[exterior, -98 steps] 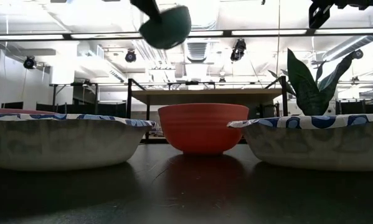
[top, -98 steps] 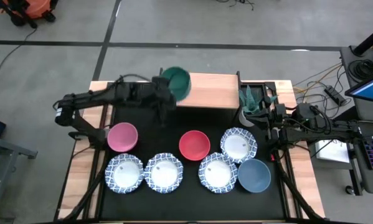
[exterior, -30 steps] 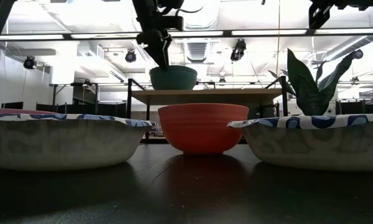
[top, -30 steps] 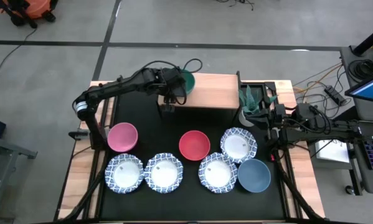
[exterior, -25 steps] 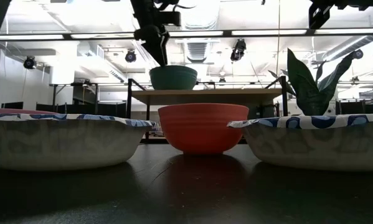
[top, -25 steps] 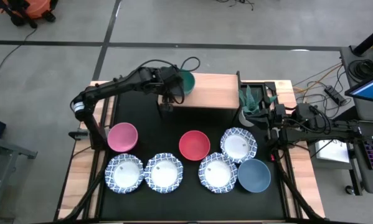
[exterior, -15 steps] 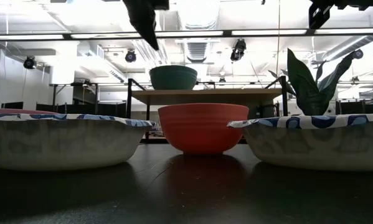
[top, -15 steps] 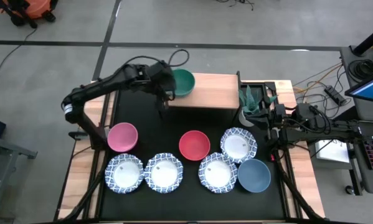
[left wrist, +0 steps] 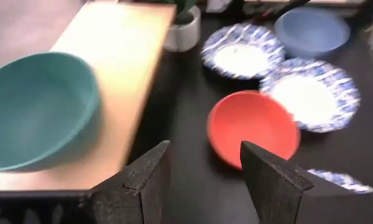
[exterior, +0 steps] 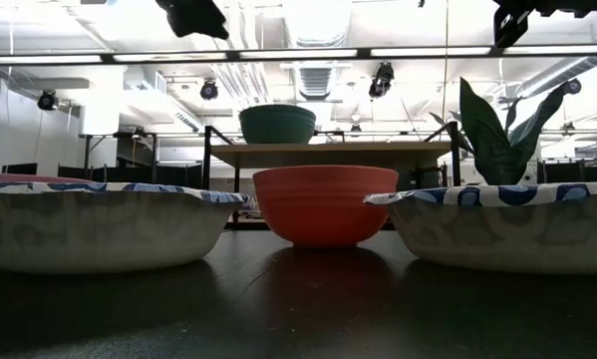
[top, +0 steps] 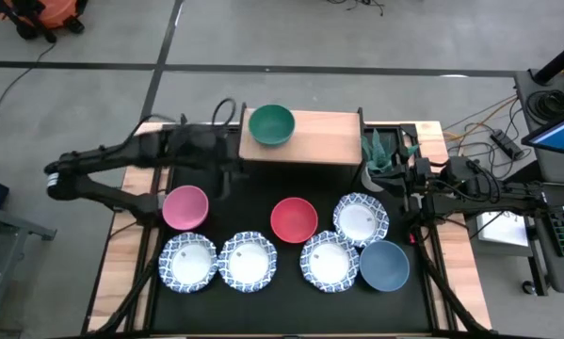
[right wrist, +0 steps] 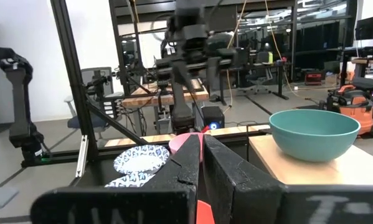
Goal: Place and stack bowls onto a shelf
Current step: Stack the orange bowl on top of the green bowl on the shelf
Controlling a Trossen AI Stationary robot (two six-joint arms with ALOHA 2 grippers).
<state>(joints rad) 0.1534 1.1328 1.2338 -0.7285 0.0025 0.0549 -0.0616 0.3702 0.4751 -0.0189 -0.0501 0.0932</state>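
The green bowl point(top: 270, 124) stands upright on its base at the left end of the light-wood shelf point(top: 319, 139); the low view shows the green bowl point(exterior: 277, 124) on the board point(exterior: 378, 148). My left gripper point(top: 229, 169) hangs open, left of the shelf and nearer than it, high over the table point(exterior: 193, 15). In its wrist view the open fingers point(left wrist: 205, 180) frame the black table between the green bowl point(left wrist: 37, 118) and the red bowl point(left wrist: 253, 127). My right gripper point(top: 409, 184) waits shut at the table's right edge point(right wrist: 200, 155).
On the black table stand a pink bowl point(top: 185, 207), a red bowl point(top: 294, 219), a slate-blue bowl point(top: 384, 266) and several white blue-rimmed bowls point(top: 248, 262). A potted plant point(top: 380, 155) stands right of the shelf. The board's middle and right part are bare.
My left gripper has drawn away from the green bowl's rim, risen, and swung toward the table's left and near side. The green bowl stays upright on the shelf's left end.
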